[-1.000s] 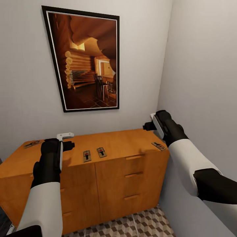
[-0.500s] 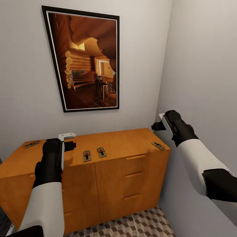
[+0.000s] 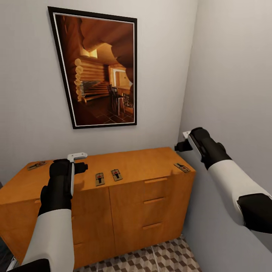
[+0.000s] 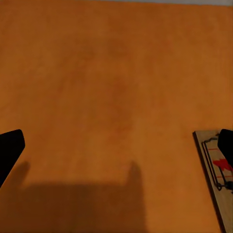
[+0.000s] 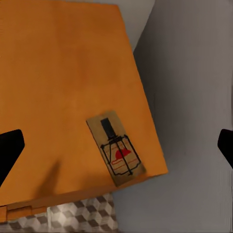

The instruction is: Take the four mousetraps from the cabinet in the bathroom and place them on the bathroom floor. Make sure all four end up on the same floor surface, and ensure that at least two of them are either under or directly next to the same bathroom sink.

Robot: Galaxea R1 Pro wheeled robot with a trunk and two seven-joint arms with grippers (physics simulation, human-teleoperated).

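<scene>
The orange-brown cabinet (image 3: 151, 211) stands against the back wall with four mousetraps on its top. One trap (image 3: 37, 164) lies at the far left, two (image 3: 99, 178) (image 3: 116, 174) lie side by side near the middle, and one (image 3: 182, 167) sits at the right front corner. My left gripper (image 3: 78, 161) hovers open over the top, left of the middle pair; in the left wrist view a trap (image 4: 216, 182) lies beside one finger (image 4: 9, 150). My right gripper (image 3: 182, 140) hangs open above the right corner; the right wrist view looks down on that trap (image 5: 116, 148).
A large framed picture (image 3: 98, 68) hangs above the cabinet. The grey side wall (image 3: 234, 75) runs close beside my right arm. A patch of cube-patterned floor (image 3: 151, 257) shows below the drawer fronts (image 3: 153, 200).
My right gripper has moved to the right, from over the cabinet's right end toward the side wall. The left gripper has barely shifted.
</scene>
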